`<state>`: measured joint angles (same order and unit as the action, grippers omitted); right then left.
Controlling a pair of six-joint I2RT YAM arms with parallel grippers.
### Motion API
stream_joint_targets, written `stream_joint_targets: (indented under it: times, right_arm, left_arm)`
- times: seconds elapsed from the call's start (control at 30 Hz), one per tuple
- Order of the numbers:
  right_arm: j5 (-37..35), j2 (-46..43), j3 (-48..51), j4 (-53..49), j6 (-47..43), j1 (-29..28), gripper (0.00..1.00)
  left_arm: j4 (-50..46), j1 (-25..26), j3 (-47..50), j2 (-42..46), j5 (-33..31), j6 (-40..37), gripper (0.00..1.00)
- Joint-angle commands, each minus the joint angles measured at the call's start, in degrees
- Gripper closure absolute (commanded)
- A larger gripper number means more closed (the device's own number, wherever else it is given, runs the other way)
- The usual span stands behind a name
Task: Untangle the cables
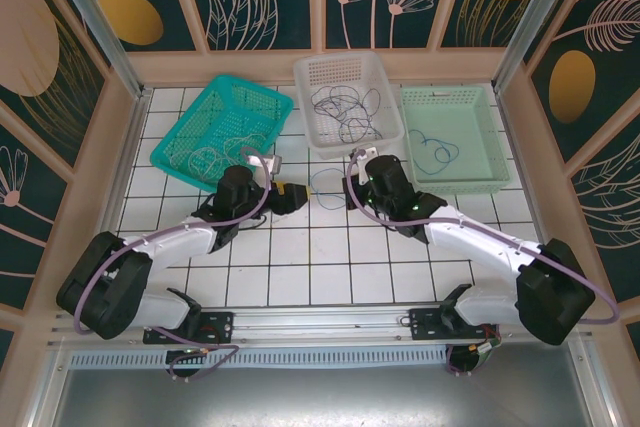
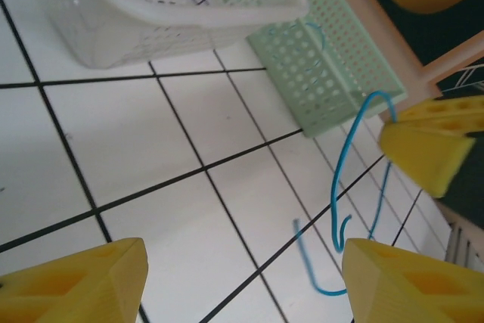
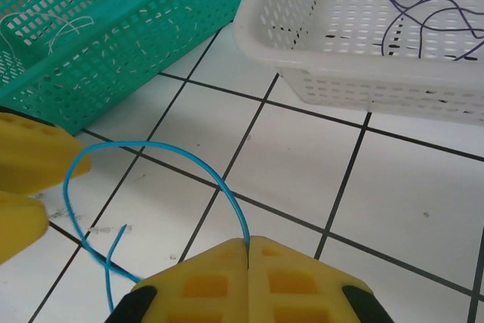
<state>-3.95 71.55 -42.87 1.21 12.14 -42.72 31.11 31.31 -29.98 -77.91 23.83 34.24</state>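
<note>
While the right hand pinches the blue cable at its closed fingertips, the strand arcs to the left hand, jaws wide beside the dangling tail; next move, probably: closing the left hand on it.

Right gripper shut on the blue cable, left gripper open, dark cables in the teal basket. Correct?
No. The dark cables lie in the white basket instead; the top view shows it. The rest holds: right gripper shut on the blue cable, left gripper open.
</note>
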Motion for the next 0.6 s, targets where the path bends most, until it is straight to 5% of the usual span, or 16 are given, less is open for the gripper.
stream_joint_targets:
  times: [0.0,0.57]
  right_arm:
    - [-2.03,-1.14,1.08,2.68,0.84,0.18,1.00]
    - [0.07,-2.20,1.82,7.22,3.86,-0.01,1.00]
  left_arm:
    - [7.76,0.42,0.80,0.39,2.14,3.28,0.32]
    - [8.79,3.86,-4.85,-6.57,-2.70,4.38,0.40]
